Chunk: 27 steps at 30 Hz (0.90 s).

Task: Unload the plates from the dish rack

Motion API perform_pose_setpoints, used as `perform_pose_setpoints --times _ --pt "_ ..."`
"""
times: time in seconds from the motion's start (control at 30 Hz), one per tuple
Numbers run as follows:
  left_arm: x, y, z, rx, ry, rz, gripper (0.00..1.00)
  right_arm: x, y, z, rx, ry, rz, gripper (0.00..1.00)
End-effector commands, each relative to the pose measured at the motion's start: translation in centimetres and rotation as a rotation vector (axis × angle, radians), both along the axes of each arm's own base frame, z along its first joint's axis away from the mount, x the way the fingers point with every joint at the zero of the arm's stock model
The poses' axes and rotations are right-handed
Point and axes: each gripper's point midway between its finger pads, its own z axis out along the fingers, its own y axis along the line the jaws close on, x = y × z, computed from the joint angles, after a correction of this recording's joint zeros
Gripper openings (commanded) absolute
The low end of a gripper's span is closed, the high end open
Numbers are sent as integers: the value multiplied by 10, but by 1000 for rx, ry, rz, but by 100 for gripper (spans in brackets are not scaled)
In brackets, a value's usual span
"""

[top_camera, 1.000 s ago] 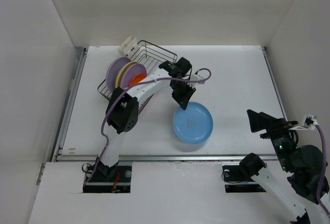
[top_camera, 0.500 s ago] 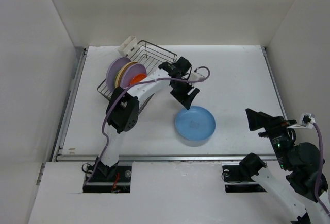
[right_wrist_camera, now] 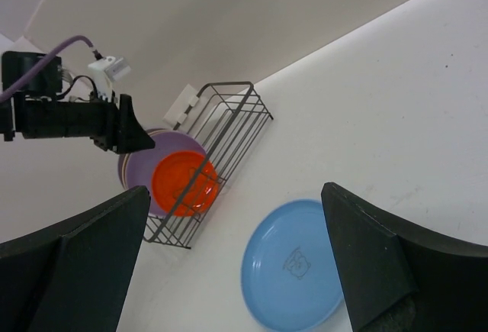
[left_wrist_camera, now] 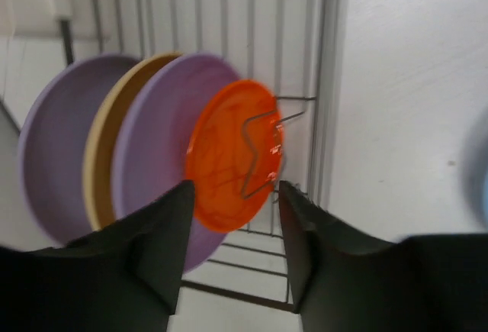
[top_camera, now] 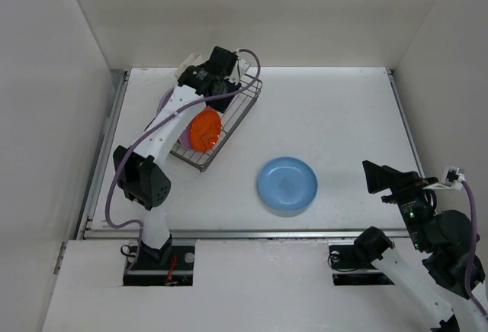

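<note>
The blue plate (top_camera: 287,185) lies flat on the table, also in the right wrist view (right_wrist_camera: 293,263). The dish rack (top_camera: 238,109) stands at the far left. It holds the orange plate (top_camera: 204,129) on edge in front, with a lavender plate (left_wrist_camera: 152,172), the cream-yellow plate (left_wrist_camera: 103,156) and another lavender plate (left_wrist_camera: 53,156) behind. No lime-green plate shows. My left gripper (top_camera: 207,88) hangs above the rack, open and empty, its jaws either side of the orange plate (left_wrist_camera: 232,164) in the wrist view. My right gripper (top_camera: 375,178) is open and empty at the near right.
A small white caddy (top_camera: 191,64) sits at the rack's far corner. White walls close in the table on the left, back and right. The left arm (top_camera: 164,130) reaches over the rack's left side.
My left gripper has left the blue plate on the table and swung back left over the rack. The blue plate now lies flat. The right arm has barely moved.
</note>
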Motion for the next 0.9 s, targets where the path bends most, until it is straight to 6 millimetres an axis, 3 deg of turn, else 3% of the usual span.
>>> perform_pose_setpoints --times 0.0,0.07,0.23,0.3,0.5,0.67,0.8,0.87 --pt "1 51 -31 213 86 97 35 -1 2 7 7 -17 13 100" --pt "8 66 -32 257 61 147 29 -1 2 7 7 -17 13 100" --pt "23 91 -40 294 44 215 32 -2 3 9 11 -25 23 100" --pt "23 91 -49 306 63 213 32 -2 3 9 11 -25 23 100" --pt "21 92 -78 311 164 198 47 -2 3 9 11 -25 23 100" --pt "20 101 -102 273 274 221 48 -3 2 10 17 -32 23 100" --pt "9 83 -105 175 332 185 33 -3 2 10 17 -32 23 100" --pt "8 80 -101 144 326 201 10 -3 2 10 17 -32 23 100"
